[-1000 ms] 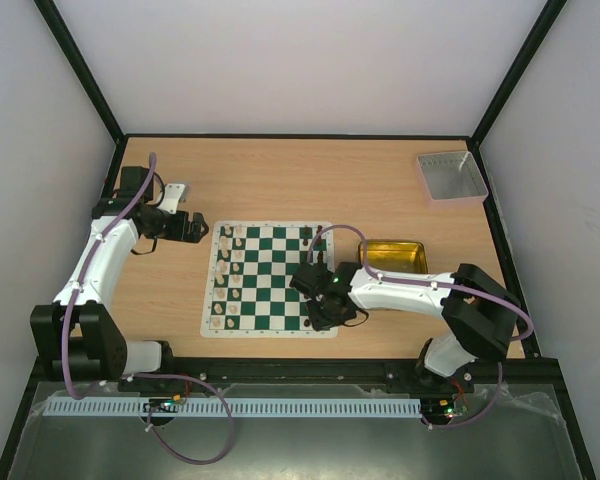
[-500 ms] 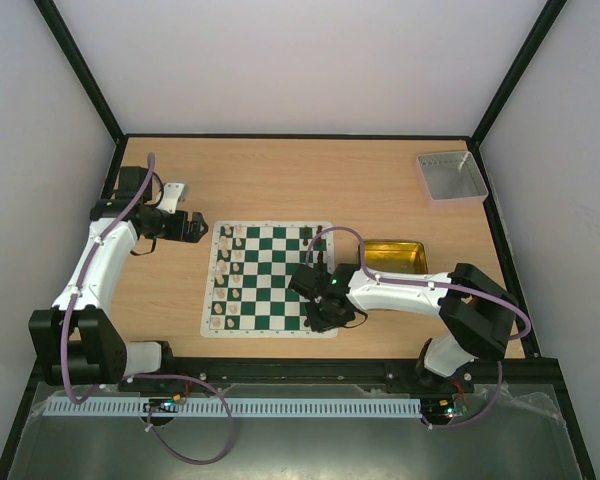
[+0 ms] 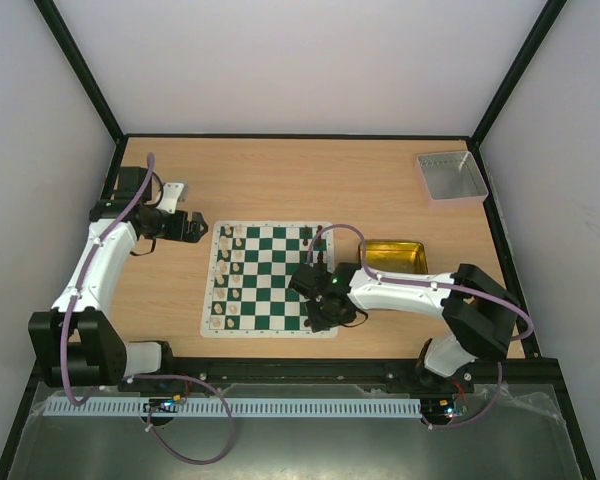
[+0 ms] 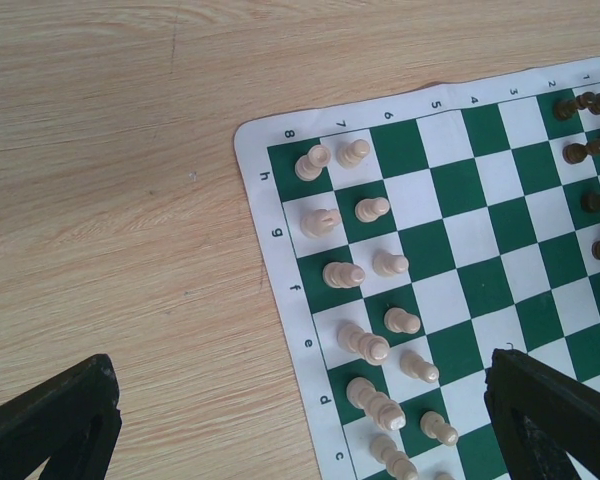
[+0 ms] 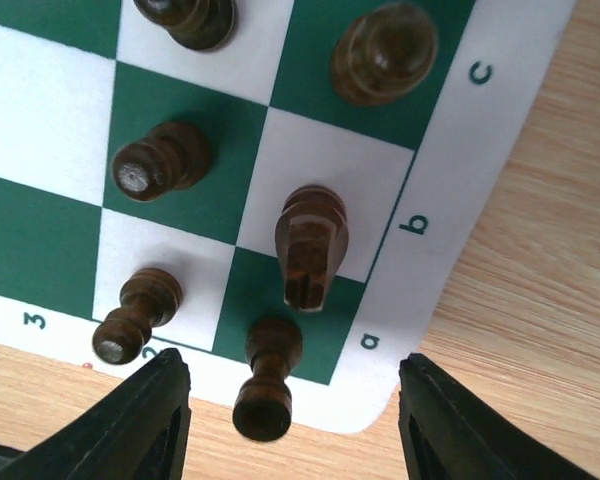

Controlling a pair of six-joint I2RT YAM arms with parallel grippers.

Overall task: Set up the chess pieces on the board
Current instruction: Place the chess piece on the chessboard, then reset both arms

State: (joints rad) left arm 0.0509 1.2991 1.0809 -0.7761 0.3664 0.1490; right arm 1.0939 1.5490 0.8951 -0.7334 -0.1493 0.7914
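Note:
The board (image 3: 275,285) lies flat in the middle of the table. Cream chess pieces (image 4: 342,274) stand in two rows along its left side. Dark chess pieces (image 4: 584,151) stand along its right side. My right gripper (image 5: 295,430) hangs open over the board's near right corner (image 5: 30,240). A dark piece (image 5: 266,384) stands upright on the corner square between the fingers, touching neither. Other dark pieces (image 5: 312,243) stand on the squares around it. My left gripper (image 4: 305,440) is open and empty, held over the table just left of the board's far left corner (image 4: 450,230).
A gold tin (image 3: 392,255) sits just right of the board, behind the right arm. A grey tray (image 3: 450,177) is at the far right corner of the table. A small white plate is fixed to the left arm's wrist.
My right gripper's jaws have spread apart, letting go of the dark piece on the corner square. The left arm has not moved.

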